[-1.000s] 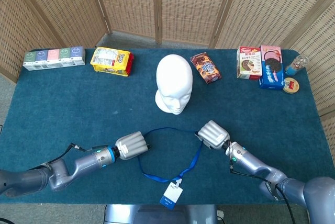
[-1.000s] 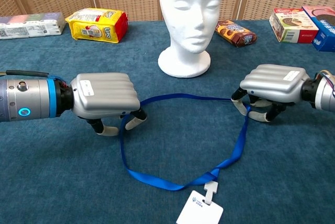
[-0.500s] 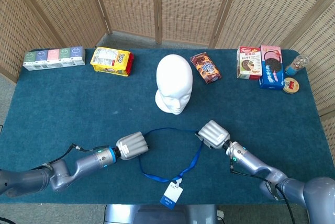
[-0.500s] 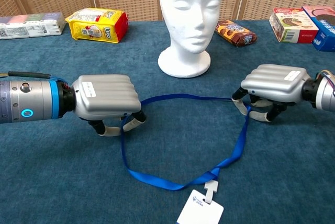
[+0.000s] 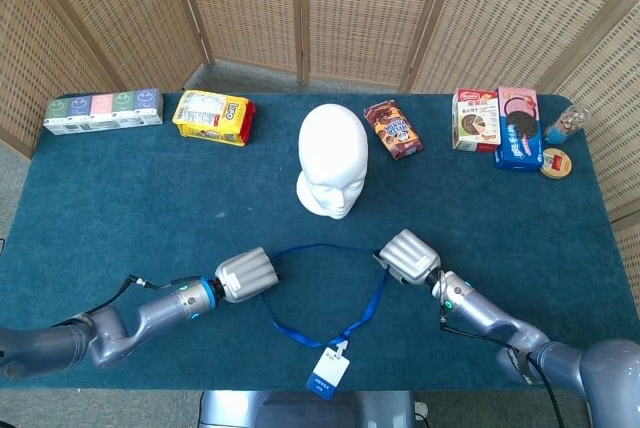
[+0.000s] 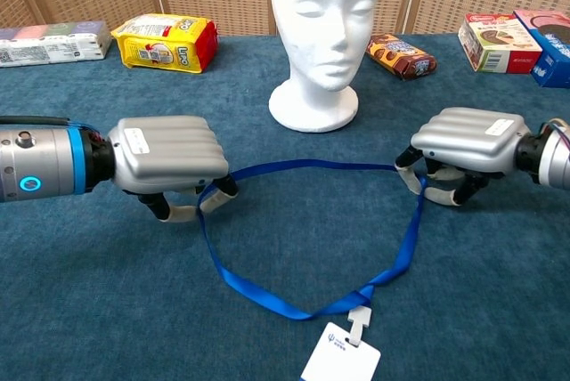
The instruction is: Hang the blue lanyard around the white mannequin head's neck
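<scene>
left hand: fingers gripping blue lanyard | right hand: fingers gripping it too | loop lying on table before mannequin head

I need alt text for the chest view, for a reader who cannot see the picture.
Two robot hands, the left hand and the right hand, each grip one side of a blue lanyard lying in a loop on a blue table, its white badge nearest the camera. A white mannequin head stands behind the loop, with snack packages at the far edge.
</scene>
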Robot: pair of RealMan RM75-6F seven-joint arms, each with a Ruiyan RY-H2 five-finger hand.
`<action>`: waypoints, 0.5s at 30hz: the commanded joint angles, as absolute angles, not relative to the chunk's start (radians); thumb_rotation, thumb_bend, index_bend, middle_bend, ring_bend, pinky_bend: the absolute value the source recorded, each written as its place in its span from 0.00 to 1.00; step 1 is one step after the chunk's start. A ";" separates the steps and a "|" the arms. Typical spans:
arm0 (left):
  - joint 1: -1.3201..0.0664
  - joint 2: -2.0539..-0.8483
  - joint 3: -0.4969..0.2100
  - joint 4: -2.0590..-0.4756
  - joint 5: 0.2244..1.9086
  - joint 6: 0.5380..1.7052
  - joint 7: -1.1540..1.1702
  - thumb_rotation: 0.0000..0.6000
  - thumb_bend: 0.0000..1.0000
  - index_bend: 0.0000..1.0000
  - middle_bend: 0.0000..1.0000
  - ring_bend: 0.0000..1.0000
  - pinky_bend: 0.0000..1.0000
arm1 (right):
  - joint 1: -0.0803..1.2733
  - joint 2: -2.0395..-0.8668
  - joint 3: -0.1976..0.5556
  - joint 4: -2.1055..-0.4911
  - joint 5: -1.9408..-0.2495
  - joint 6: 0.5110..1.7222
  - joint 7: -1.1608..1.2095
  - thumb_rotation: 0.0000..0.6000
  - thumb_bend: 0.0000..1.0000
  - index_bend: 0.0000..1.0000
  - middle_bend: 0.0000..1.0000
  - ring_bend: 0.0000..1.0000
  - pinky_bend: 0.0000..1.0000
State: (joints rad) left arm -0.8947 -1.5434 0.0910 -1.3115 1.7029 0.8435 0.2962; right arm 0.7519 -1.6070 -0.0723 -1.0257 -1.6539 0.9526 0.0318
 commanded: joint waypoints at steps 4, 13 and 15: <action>-0.874 -1.519 0.088 -1.327 1.696 0.880 0.288 1.00 0.42 0.58 1.00 1.00 1.00 | 0.742 -1.591 -0.057 -1.056 -1.643 0.978 0.042 1.00 0.53 0.72 1.00 1.00 1.00; -0.856 -1.479 0.071 -1.366 1.690 0.928 0.283 1.00 0.43 0.58 1.00 1.00 1.00 | 0.729 -1.554 -0.026 -1.140 -1.618 1.009 0.040 1.00 0.53 0.74 1.00 1.00 1.00; -0.855 -1.470 0.064 -1.380 1.689 0.938 0.281 1.00 0.43 0.58 1.00 1.00 1.00 | 0.728 -1.543 -0.020 -1.168 -1.613 1.011 0.034 1.00 0.53 0.74 1.00 1.00 1.00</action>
State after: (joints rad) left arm -0.8558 -1.4750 0.0682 -1.3744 1.6899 0.9328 0.2826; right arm 0.7299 -1.5538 -0.0264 -1.1470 -1.6182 1.0067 0.0389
